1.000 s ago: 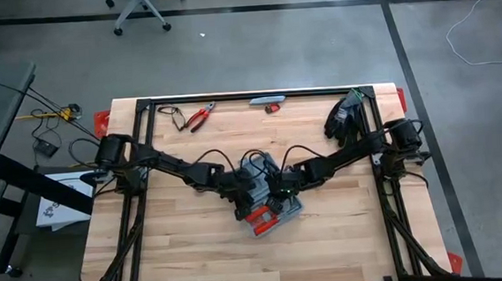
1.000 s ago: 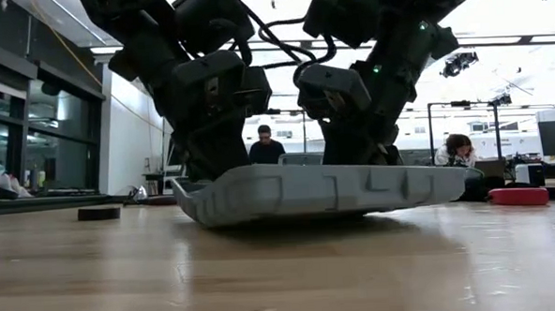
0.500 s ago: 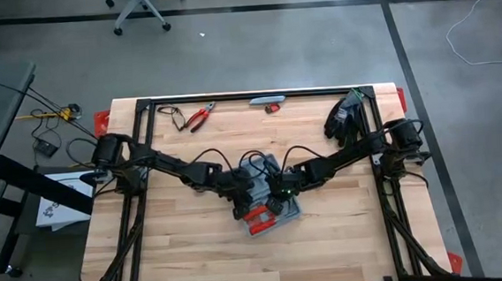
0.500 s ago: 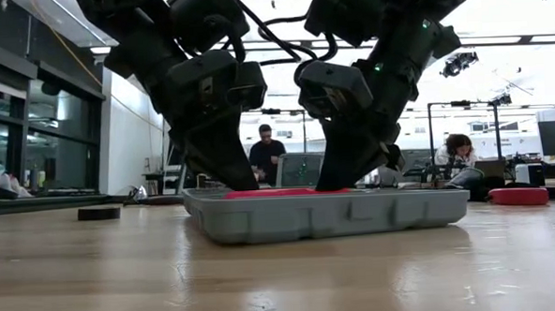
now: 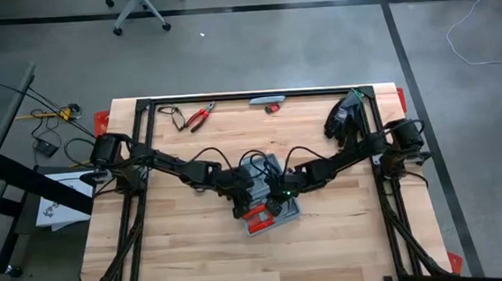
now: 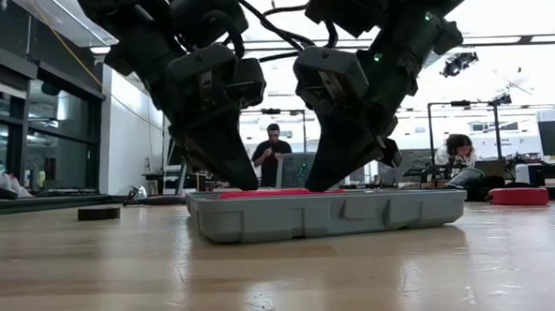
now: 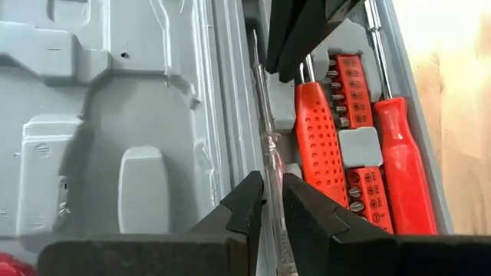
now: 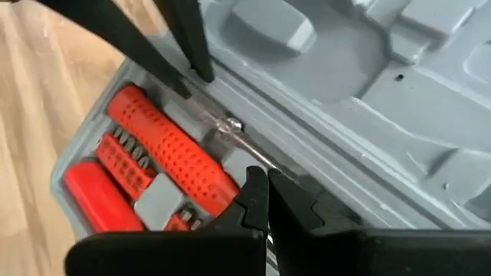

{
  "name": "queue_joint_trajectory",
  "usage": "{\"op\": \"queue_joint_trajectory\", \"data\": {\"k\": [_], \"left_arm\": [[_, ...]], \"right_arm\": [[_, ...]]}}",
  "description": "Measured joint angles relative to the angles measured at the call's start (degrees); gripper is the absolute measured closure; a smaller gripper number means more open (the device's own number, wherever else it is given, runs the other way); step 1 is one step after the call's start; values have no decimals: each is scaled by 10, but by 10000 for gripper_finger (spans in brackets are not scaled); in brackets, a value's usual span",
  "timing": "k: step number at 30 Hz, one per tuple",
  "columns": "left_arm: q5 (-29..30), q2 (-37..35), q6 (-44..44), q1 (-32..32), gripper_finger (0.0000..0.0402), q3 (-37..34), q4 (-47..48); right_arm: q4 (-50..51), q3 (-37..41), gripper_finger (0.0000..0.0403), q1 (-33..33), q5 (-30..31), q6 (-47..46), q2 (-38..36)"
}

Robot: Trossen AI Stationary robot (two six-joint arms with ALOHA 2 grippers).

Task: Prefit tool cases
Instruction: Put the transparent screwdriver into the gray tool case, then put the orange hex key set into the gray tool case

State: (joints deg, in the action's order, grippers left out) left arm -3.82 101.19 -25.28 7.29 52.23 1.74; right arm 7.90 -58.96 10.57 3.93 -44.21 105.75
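Observation:
The grey-blue tool case [image 5: 273, 168] lies open and flat on the table's middle [image 6: 327, 214]. Its moulded tray holds red-handled screwdrivers [image 7: 318, 146] and a red bit holder [image 7: 357, 84]; the other half [image 7: 115, 115] has bare slots. A thin clear-handled tool [image 7: 270, 142] lies along the ridge between the halves. My left gripper [image 7: 274, 184] comes down on it from the table's left, almost shut, its fingertips on either side of the clear handle. My right gripper [image 8: 263, 178] is shut, its tips over the same tool [image 8: 230, 126], facing the left one. My left gripper pinches the clear tool's handle [image 7: 273, 170] between its two fingertips, slanting down from the table's left. The fingers lie along the tool, which runs along the case's middle ridge. Whether the tool is raised off the case I cannot tell. My right gripper's shut fingertips [image 8: 253, 192] stand at the clear tool [image 8: 257, 157], slanting down from the table's right. Whether they touch or pinch it I cannot tell, since the fingers hide that spot.
Red-handled pliers [image 5: 201, 116], a grey bar [image 5: 266, 100] and a small red piece [image 5: 272, 108] lie along the far edge. A black bundle [image 5: 342, 116] sits by the right arm's base. Bare wood lies on the near side. People sit in the room behind [image 6: 274, 142].
The case was tipped up, its grey underside facing the low camera. It has come down and now rests flat on the table with its red tools showing on top. Both grippers have stayed at its middle, their gaps unchanged.

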Motion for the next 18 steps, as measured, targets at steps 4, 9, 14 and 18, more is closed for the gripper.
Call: {"op": "queue_joint_trajectory", "data": {"k": [4, 9, 14, 18], "left_arm": [[-4, -8, -1, 0, 355, 0, 6], [-3, -41, -1, -7, 355, 1, 15], [17, -87, 7, -14, 355, 0, 27], [29, -126, -8, -14, 355, -47, -4]], "right_arm": [[-10, 0, 403, 0, 26, -6, -11], [-17, 0, 403, -18, 29, 34, -61], [29, -1, 403, -49, 50, 72, -120], [31, 41, 403, -72, 49, 78, -161]]}}
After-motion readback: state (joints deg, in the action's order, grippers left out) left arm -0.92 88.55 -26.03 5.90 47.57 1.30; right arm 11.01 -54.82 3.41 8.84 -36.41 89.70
